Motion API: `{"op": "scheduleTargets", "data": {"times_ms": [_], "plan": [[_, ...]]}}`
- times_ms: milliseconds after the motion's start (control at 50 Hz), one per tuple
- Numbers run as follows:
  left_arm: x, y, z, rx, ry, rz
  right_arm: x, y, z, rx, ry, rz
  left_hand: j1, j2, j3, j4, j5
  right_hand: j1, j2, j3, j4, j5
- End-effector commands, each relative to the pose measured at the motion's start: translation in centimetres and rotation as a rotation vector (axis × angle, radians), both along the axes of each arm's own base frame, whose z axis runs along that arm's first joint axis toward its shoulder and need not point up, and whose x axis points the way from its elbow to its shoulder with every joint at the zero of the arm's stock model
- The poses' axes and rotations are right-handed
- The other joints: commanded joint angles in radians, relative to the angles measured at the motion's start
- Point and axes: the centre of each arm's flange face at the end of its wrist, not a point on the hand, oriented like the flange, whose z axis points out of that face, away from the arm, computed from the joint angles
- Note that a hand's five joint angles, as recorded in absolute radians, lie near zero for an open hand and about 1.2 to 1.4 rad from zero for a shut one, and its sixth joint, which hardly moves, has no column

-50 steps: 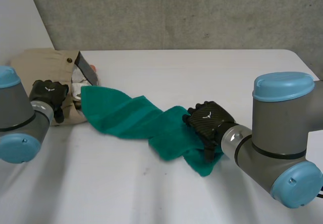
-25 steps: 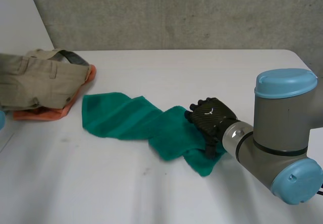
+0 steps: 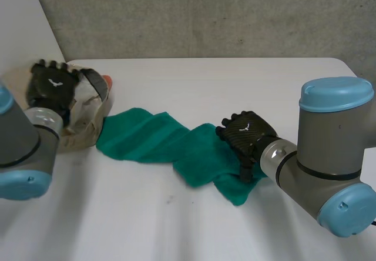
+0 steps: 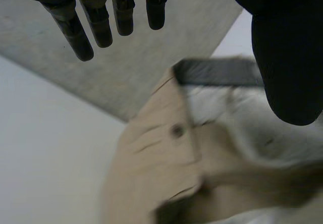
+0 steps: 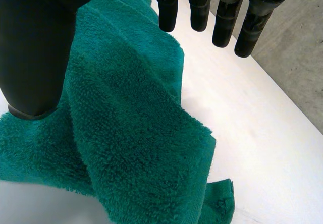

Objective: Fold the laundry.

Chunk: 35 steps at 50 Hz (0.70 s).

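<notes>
**A:** How many pieces of laundry are lying on the white table (image 3: 235,84)?

**B:** I am counting three: one deep-green terry towel (image 3: 150,140), one beige cotton garment (image 3: 82,126) with a button and a grey band, and one scrap of orange cloth (image 3: 107,80) peeking out at the garment's far side.

**A:** How is the towel looking?

**B:** It is lying unfolded and twisted, stretching as a rumpled strip across the middle of the table. One end is reaching right up to the beige garment, and the other end is bunching up thickly under the right hand (image 3: 245,134).

**A:** And the hands?

**B:** Two black ones. The right hand is sitting palm-down over that bunched end. Its fingers are pointing straight out past the towel's edge and its thumb is standing apart — it is gripping nothing. The left hand (image 3: 51,86) is hovering above the crumpled beige garment near the table's far left corner. Its fingers (image 4: 98,22) are straight and its thumb (image 4: 287,57) is well off to the side — released, holding nothing.
</notes>
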Motion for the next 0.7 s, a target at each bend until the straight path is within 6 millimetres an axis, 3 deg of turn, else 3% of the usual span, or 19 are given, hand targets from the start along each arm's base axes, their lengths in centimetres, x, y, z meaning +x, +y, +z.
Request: {"op": "scheduleTargets", "data": {"times_ms": [20,140,240,360,480,620,700], "plan": [[-3.0,2.3,-1.0,0.115,0.108,-0.167,0.0,0.0,0.0,0.001,0.001,0.0,0.01,-0.007,-0.015,-0.006,-0.03,-0.024,-0.049,-0.042,-0.061,-0.065],[-3.8,2.4,-2.1,0.158,0.147,-0.216,0.0,0.1,-0.1,0.002,0.001,0.002,0.034,0.017,0.009,0.017,-0.007,-0.024,-0.049,-0.042,-0.061,-0.065],[-4.0,1.1,-4.7,0.213,0.124,-0.197,0.0,0.2,-0.2,0.006,0.004,0.002,0.107,0.09,0.082,0.09,0.066,-0.024,-0.049,-0.042,-0.061,-0.065],[-3.5,-0.7,-6.4,0.232,0.117,-0.162,-0.1,0.1,-0.2,0.005,0.003,0.0,0.262,0.246,0.237,0.246,0.222,-0.024,-0.049,-0.042,-0.061,-0.065],[-0.3,-3.9,-7.7,0.231,0.111,-0.027,-0.1,0.1,-0.2,0.006,0.004,0.0,0.412,0.396,0.387,0.396,0.372,-0.024,-0.049,-0.042,-0.061,-0.065],[3.7,-6.7,-6.1,0.119,-0.018,0.193,-0.1,0.1,-0.2,0.004,0.002,0.0,0.445,0.428,0.42,0.428,0.404,-0.024,-0.049,-0.042,-0.061,-0.065],[4.7,-7.7,-6.0,0.051,-0.159,0.238,0.0,0.0,-0.1,0.001,0.001,0.0,0.439,0.422,0.414,0.422,0.398,-0.024,-0.049,-0.042,-0.061,-0.065]]}}
